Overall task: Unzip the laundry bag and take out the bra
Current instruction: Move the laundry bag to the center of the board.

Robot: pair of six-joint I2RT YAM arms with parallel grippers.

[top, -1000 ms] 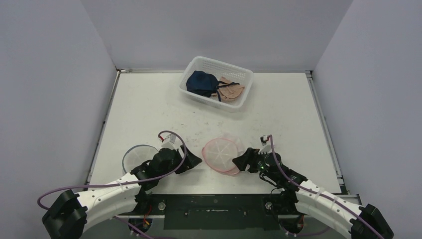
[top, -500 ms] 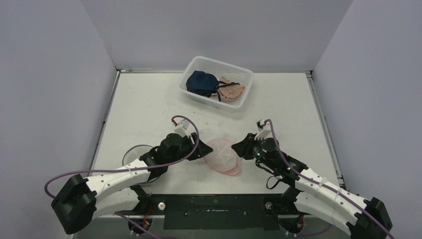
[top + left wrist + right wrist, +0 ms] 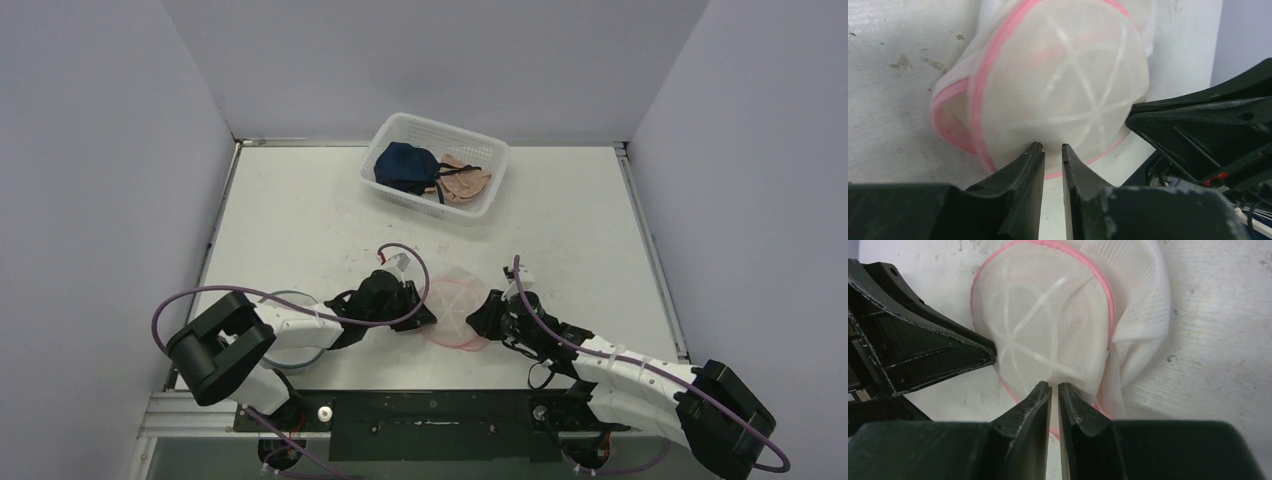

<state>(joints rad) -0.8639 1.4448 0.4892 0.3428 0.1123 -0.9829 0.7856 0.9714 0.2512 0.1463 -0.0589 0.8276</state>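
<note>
Claws are flanking the bag (image 3: 452,300) on the counter (image 3: 300,220).
Left claw (image 3: 1053,147) and right claw (image 3: 1054,386) are standing narrow, tips touching its edge; grip unclear.

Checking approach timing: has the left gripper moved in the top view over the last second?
Yes. Judged against the fixed white plastic basket, the left gripper has shifted right, ending at the left edge of the pink-trimmed white mesh laundry bag.

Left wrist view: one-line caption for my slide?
Left gripper, jaws nearly closed, at the near edge of the pink-trimmed mesh laundry bag.
</note>
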